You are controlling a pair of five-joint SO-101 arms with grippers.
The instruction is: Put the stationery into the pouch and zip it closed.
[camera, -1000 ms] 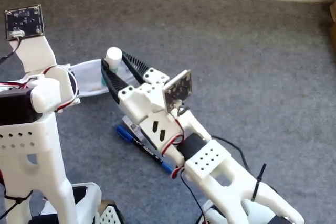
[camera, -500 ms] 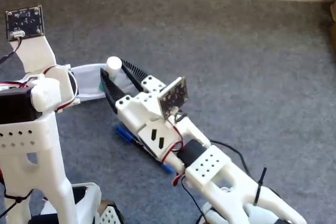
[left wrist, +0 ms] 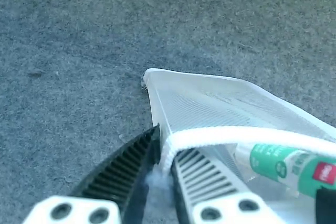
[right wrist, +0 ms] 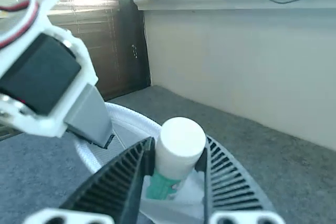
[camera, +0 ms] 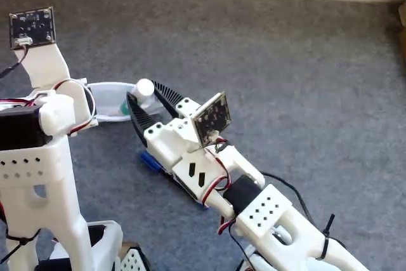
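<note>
right gripper (camera: 143,91) sits at the end of the arm that comes up from the near edge of the table. under that arm, closer in than the fingers, a slim blue pen (camera: 151,162) lies flat on the grey carpet (camera: 285,61), partly hidden by the white arm body and well clear of the fingertips. the black ribbed fingers are opening around a white-capped, green-labelled glue stick (camera: 144,87), one finger on each side of the tube just below the cap. in the right wrist view this same gripper (right wrist: 178,142) loosens around the stick (right wrist: 180,139) with the cap above the fingertips and the green label down between them. just past the fingers lies a white mesh pouch (camera: 104,96) with its mouth towards the right gripper. the stick's lower end rests at that mouth, on the mesh, inside the curve of the pouch's white rim (right wrist: 126,124). at the pouch's far side the left gripper (left wrist: 164,148) is pinched shut on the rim, one black finger on either side of the white band. in the left wrist view the mesh wall (left wrist: 210,103) runs away from those fingers, and the green-labelled tube (left wrist: 281,163) appears to lie inside it, beside the inner finger. beyond the pouch the carpet runs back to a cream wall (right wrist: 236,66).
</note>
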